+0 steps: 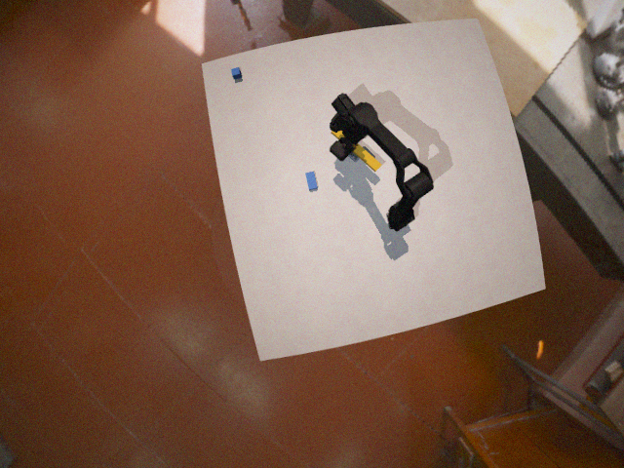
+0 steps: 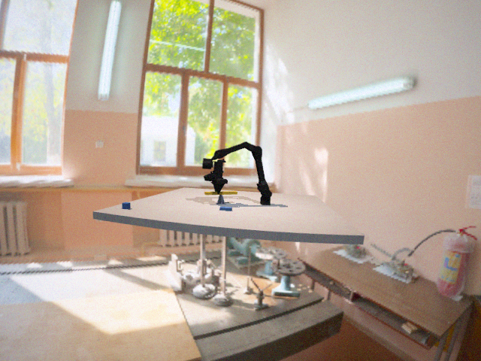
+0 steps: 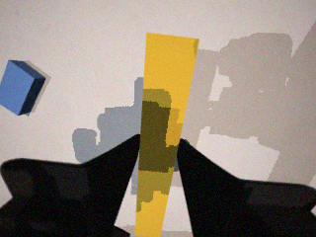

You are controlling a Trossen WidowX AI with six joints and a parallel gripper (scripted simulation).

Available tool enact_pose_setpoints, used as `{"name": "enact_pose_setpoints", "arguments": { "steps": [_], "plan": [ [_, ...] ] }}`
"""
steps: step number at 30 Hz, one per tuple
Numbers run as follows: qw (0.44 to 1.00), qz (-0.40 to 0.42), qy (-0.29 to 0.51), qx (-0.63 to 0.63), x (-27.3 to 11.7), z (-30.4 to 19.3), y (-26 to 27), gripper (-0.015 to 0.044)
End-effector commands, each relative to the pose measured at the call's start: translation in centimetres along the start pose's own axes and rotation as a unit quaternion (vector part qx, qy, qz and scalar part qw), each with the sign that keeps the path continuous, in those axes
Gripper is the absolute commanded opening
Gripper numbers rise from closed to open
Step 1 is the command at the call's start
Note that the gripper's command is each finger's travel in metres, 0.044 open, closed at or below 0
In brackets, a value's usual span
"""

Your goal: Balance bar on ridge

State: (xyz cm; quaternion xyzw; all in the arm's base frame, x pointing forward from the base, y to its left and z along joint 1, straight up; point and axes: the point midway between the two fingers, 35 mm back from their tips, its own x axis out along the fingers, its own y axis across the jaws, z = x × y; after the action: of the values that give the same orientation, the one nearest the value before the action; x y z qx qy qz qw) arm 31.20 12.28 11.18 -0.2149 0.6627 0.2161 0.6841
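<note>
The yellow bar (image 1: 368, 157) (image 2: 229, 192) (image 3: 170, 64) lies across the top of the small blue-grey ridge (image 2: 221, 201). In the exterior view it looks level, with both ends above the table (image 1: 302, 282) (image 2: 303, 221). My gripper (image 1: 346, 140) (image 2: 219, 191) (image 3: 158, 140) points down over the bar with one finger on each side of it. The fingers are slightly open, standing very close to the bar's long sides. The middle of the bar is partly covered by the gripper in the top view. The exact contact of bar and ridge is too small to tell.
A blue block (image 1: 311, 180) (image 2: 225, 208) (image 3: 19, 89) lies on the table a short way from the bar. A small blue cube (image 1: 236, 72) (image 2: 126, 205) sits near a far table corner. The arm's shadow falls around the bar.
</note>
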Motion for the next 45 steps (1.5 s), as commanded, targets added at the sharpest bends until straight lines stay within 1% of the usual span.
{"name": "enact_pose_setpoints", "arguments": {
  "steps": [1,10,11,22,31,32,36,43,45],
  "plan": [
    [1.0,0.0,0.0,0.0,0.0,0.0,0.0,0.0172],
    [1.0,0.0,0.0,0.0,0.0,0.0,0.0,0.0173],
    [1.0,0.0,0.0,0.0,0.0,0.0,0.0,0.0185],
    [1.0,0.0,0.0,0.0,0.0,0.0,0.0,0.0185],
    [1.0,0.0,0.0,0.0,0.0,0.0,0.0,0.0421],
    [1.0,0.0,0.0,0.0,0.0,0.0,0.0,0.044],
    [1.0,0.0,0.0,0.0,-0.7,0.1,0.0,0.044],
    [1.0,-0.001,-0.003,0.0,-8.4,0.3,-0.1,0.044],
    [1.0,-0.001,-0.004,0.0,-9.8,0.0,0.0,0.044]
  ]
}}
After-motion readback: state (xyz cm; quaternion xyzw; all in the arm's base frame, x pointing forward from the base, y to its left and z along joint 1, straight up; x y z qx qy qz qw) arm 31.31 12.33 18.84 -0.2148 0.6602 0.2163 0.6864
